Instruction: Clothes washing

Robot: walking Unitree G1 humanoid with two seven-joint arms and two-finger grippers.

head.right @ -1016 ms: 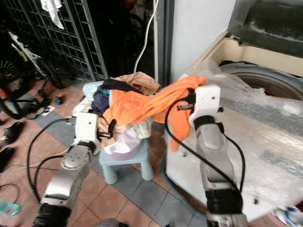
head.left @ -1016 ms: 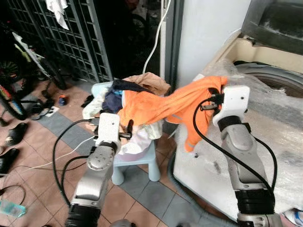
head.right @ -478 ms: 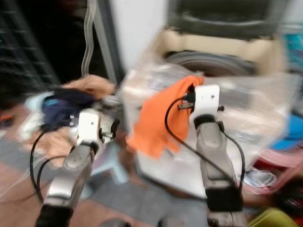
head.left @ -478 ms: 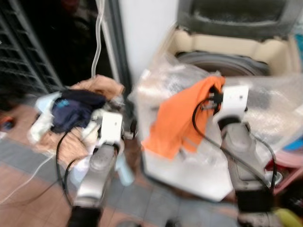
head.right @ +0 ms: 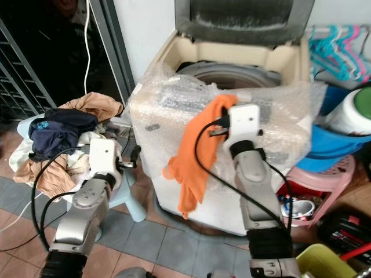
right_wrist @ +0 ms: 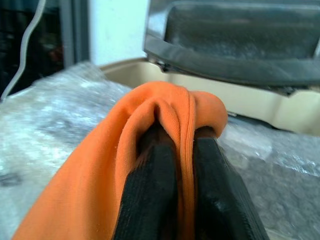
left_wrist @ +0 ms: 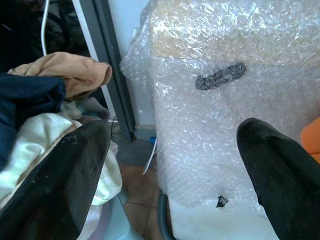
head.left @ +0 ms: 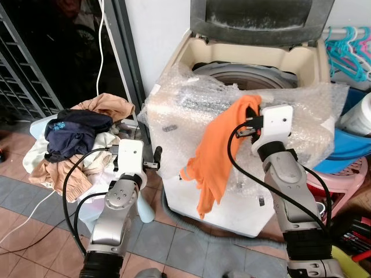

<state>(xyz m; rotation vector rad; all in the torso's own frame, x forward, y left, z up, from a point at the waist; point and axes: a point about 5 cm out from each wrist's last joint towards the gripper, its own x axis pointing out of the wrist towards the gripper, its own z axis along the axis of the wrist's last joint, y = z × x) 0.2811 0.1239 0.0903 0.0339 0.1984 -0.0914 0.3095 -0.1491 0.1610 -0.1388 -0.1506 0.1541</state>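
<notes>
Item: orange garment (head.left: 215, 152), pinched in a fold between the pressed-together fingers of the right gripper (right_wrist: 175, 150) and hung down the bubble-wrapped front of the washing machine (head.left: 191, 119). Change noted: a second ago the garment was stretched from the laundry pile (head.left: 75, 136) to the right gripper; it is now lifted wholly clear of the pile, and the view has been swung from the pile towards the machine, with blur in between, so the shift of the scene is ascribed to the camera. Significance, as judged: the pick is finished and the carry is nearly done, with only the drop into the drum (head.left: 243, 75) left. Left gripper (left_wrist: 175, 165): held low between pile and machine, fingers spread wide, nothing held. Containers: the drum is seen under the raised lid (head.left: 261, 14); its rim is visible, but its contents cannot be told. The pile, rested on a small pale blue stool (head.left: 142, 211), is made up of a dark blue piece, a tan piece and pale pieces. A blue basin (head.left: 348, 147) is stood on a pink stool (head.left: 342, 185) beside the machine; its contents are hidden.
</notes>
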